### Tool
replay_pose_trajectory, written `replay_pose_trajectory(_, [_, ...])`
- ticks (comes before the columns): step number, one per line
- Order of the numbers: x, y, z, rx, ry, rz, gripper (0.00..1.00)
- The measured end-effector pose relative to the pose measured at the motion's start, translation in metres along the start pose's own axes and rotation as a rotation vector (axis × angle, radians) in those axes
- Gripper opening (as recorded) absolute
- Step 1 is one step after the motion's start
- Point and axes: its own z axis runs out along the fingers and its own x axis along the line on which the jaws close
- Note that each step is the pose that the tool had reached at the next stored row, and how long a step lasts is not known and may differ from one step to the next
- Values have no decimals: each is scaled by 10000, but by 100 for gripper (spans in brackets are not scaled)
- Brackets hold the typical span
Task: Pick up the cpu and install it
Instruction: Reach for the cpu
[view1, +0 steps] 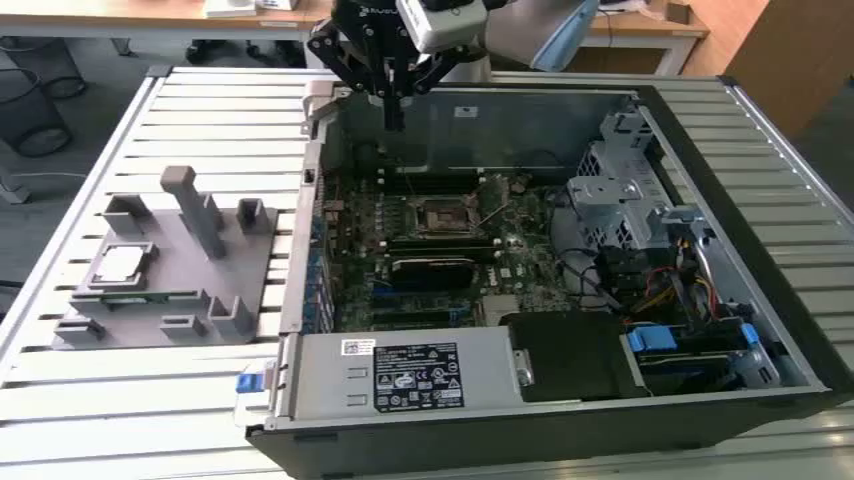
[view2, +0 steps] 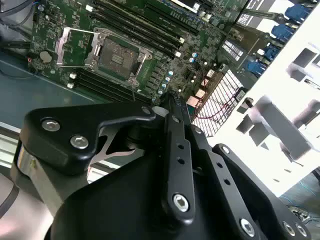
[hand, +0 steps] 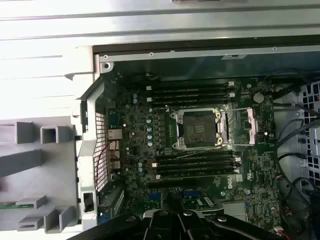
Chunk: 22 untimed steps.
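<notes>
The tool (view1: 395, 124) hangs over the back wall of the open computer case (view1: 747, 330), towards the tabletop's (view1: 200, 420) far edge as the exterior view sees it. Its fingers are pinched into one narrow black blade, with nothing between them. In the second wrist view the tool (view2: 169, 99) points down at the green motherboard (view2: 165, 30), well above it and touching nothing.

The cpu (view1: 120, 263) is way over by the tabletop's edge on the exterior view's left. It lies flat, silvery top up, in a square recess of the grey holder (view1: 200, 215), well apart from the tool. Just beside it, nearer the tabletop's front edge, a thin green memory stick (view1: 127, 298) rests in the same holder.

Inside the case, the socket (view1: 441, 213) sits in the middle of the motherboard (view1: 521, 260), between dark rows of memory slots. Both wrist views show the socket (view2: 117, 57) (hand: 200, 127) with its dark bed exposed and its metal cover frame (view2: 70, 47) swung open to one side.
</notes>
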Motion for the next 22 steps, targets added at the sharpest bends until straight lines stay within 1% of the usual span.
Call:
replay_pose_trajectory(6, [1,0,0,0,0,0,11])
replay_pose_trajectory(10, [16,-1,0,-1,-1,1,11])
replay_pose_trajectory(22, [113,-9,-3,0,0,0,11])
